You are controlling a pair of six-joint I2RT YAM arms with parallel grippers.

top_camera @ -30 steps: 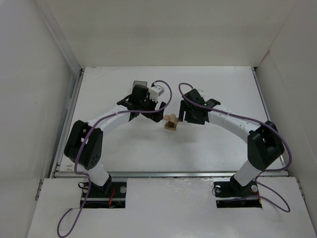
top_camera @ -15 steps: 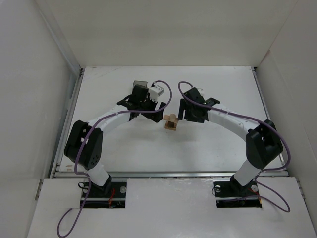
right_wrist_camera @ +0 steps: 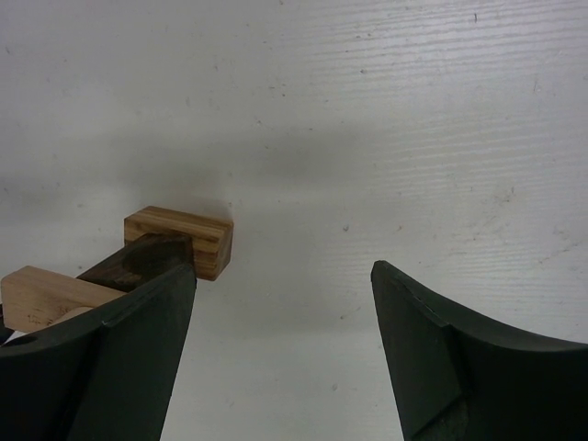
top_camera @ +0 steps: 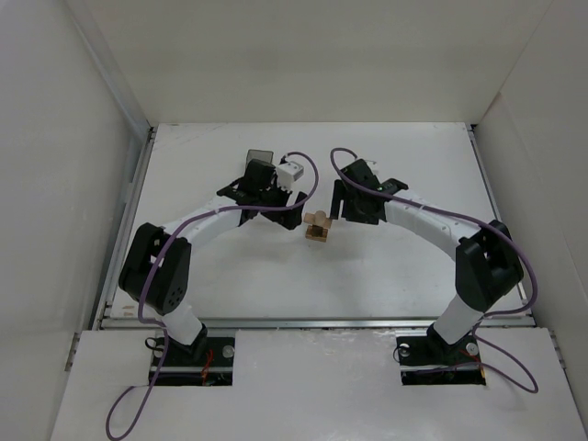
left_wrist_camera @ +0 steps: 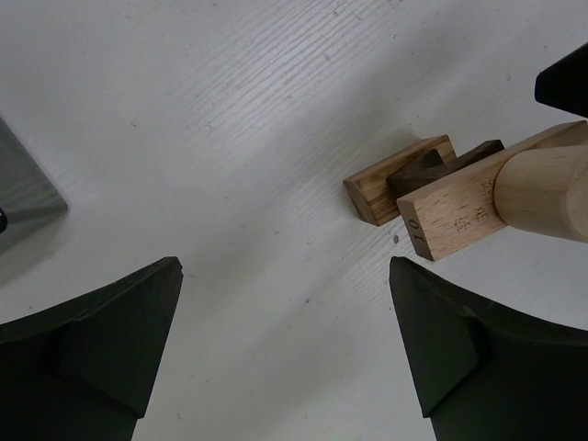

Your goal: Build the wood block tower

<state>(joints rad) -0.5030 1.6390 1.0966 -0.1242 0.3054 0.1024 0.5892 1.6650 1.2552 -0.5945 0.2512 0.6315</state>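
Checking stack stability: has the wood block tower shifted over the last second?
No. In the top view the wood block tower keeps the same distance from the table's front rail.

Left claw (left_wrist_camera: 283,276), right claw (right_wrist_camera: 283,271): jaws spread

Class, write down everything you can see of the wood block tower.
The wood block tower is a small stack near the middle of the white table, which alone is seen touching it. A light-tan layered block lies flat at the bottom, a dark brown piece sits on it, a pale block stamped with digits crosses that, and a round wooden piece seems to rest on top.
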